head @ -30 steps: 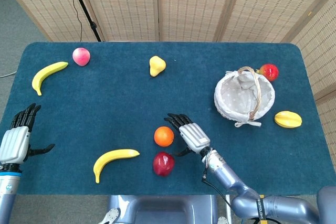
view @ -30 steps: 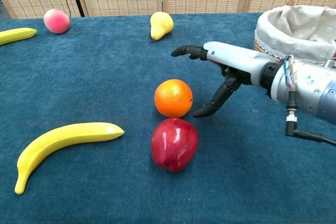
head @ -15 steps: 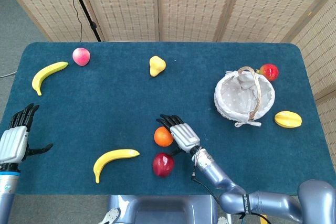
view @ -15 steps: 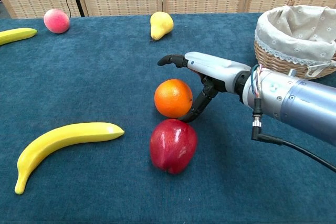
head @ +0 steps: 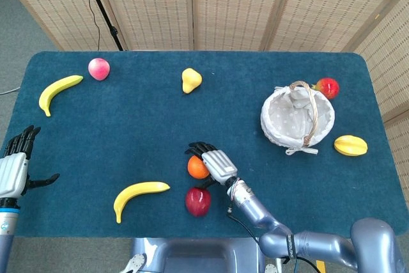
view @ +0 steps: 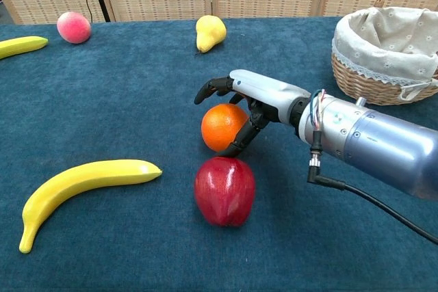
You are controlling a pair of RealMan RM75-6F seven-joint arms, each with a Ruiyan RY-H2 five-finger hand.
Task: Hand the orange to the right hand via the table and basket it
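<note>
The orange (head: 195, 168) (view: 219, 128) sits on the blue table near the front middle. My right hand (head: 216, 163) (view: 256, 94) lies over it from the right. Its fingers curl down over the orange's top and far side, and the thumb presses its near right side. The orange rests on the cloth. A lined wicker basket (head: 327, 126) (view: 383, 80) stands at the right. My left hand (head: 14, 171) hovers at the table's left front edge, fingers spread and holding nothing; the chest view does not show it.
A red apple (head: 198, 201) (view: 224, 191) lies just in front of the orange, a banana (head: 139, 195) (view: 82, 182) to its left. A pear (head: 190, 80), a peach (head: 98, 68) and another banana (head: 59, 91) lie at the back. Red (head: 328, 86) and yellow (head: 350, 145) fruits flank the basket.
My right hand slid left from beside the orange to over it, and its fingers curled around the fruit. The left hand drifted slightly left.
</note>
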